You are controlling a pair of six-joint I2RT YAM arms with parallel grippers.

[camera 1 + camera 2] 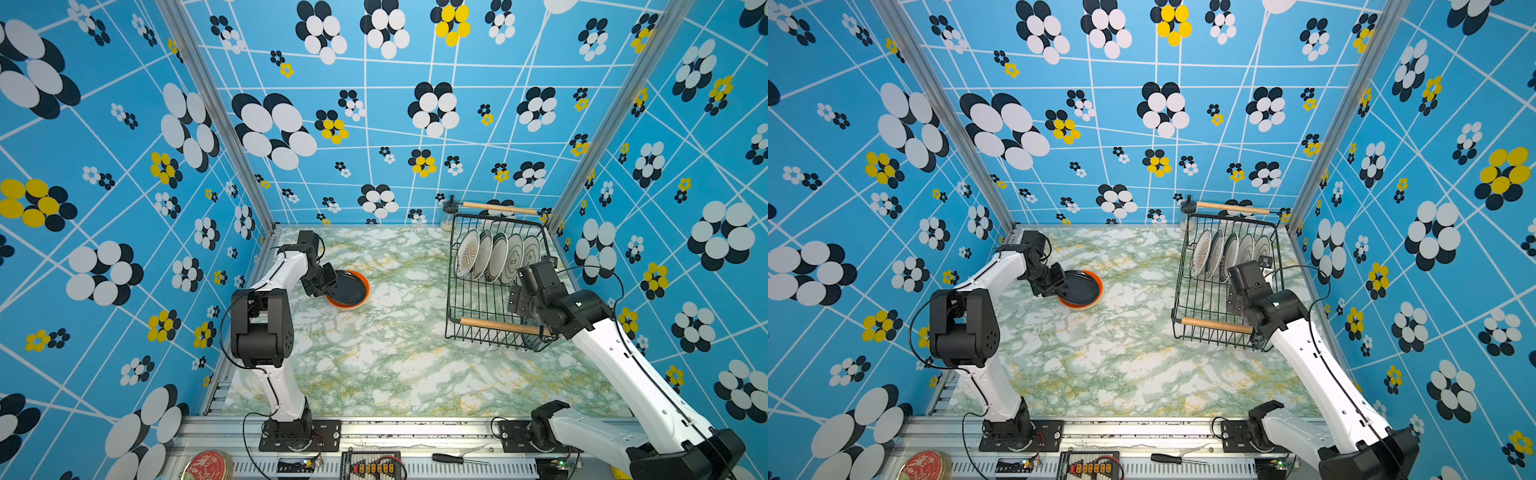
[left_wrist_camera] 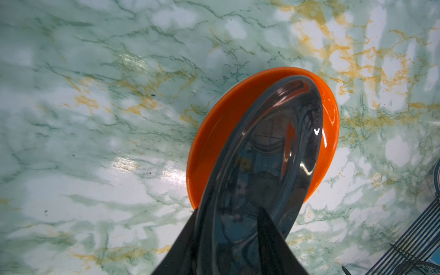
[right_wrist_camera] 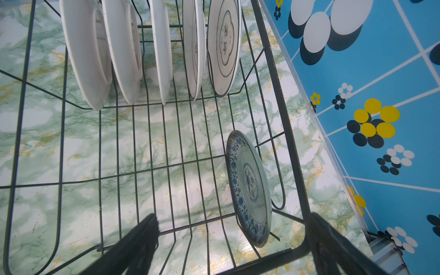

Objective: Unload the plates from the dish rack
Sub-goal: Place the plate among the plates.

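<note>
A black plate [image 1: 351,289] [image 2: 269,147] lies on an orange plate [image 1: 347,306] [image 2: 214,133] on the marble table, left of centre. My left gripper [image 2: 228,210] [image 1: 328,286] stands at the black plate's near rim, jaws parted with the rim between them. The black wire dish rack [image 1: 455,286] [image 1: 1177,286] stands at the back right. Several white plates [image 1: 494,257] [image 3: 128,47] stand upright in its far slots. A small blue-patterned plate [image 3: 250,185] leans at the rack's near right corner. My right gripper [image 3: 233,215] hangs wide open over that corner, one finger on each side of this plate.
A glass jar [image 1: 449,216] stands behind the rack's far left corner. The rack's wooden handles [image 1: 498,326] cross its near and far ends. The right wall [image 3: 357,95] runs close beside the rack. A red tin [image 1: 208,467] and a screwdriver [image 1: 457,459] lie on the front rail.
</note>
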